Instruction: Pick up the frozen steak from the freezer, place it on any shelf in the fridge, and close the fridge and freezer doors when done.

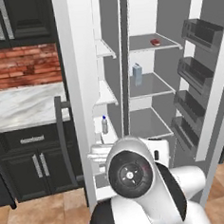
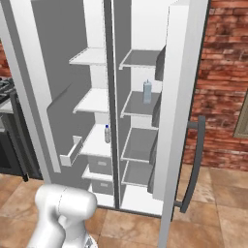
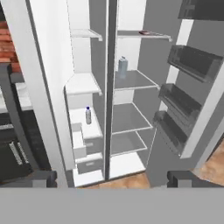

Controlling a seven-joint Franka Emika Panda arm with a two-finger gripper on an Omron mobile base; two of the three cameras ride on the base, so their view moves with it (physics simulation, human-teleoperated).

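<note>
The frozen steak (image 1: 155,42) (image 3: 145,33), a small dark-red slab, lies on the top grey shelf (image 1: 144,46) of the fridge (image 1: 149,82), toward its right side. The freezer (image 1: 104,86) is the left half, with white shelves. Both doors stand open: the freezer door (image 1: 77,97) at the left, the fridge door (image 1: 209,87) with dark bins at the right. My gripper (image 3: 113,178) is open with nothing between its fingers. It hangs back from the appliance, low, facing the divider between the two halves.
A pale-blue carton (image 1: 137,74) (image 2: 147,91) stands on the fridge's second shelf. A small clear bottle (image 1: 104,124) (image 2: 107,133) stands on a lower freezer shelf above white drawers (image 3: 87,151). Dark cabinets and a marble counter (image 1: 23,104) lie to the left, a brick wall (image 2: 223,72) to the right.
</note>
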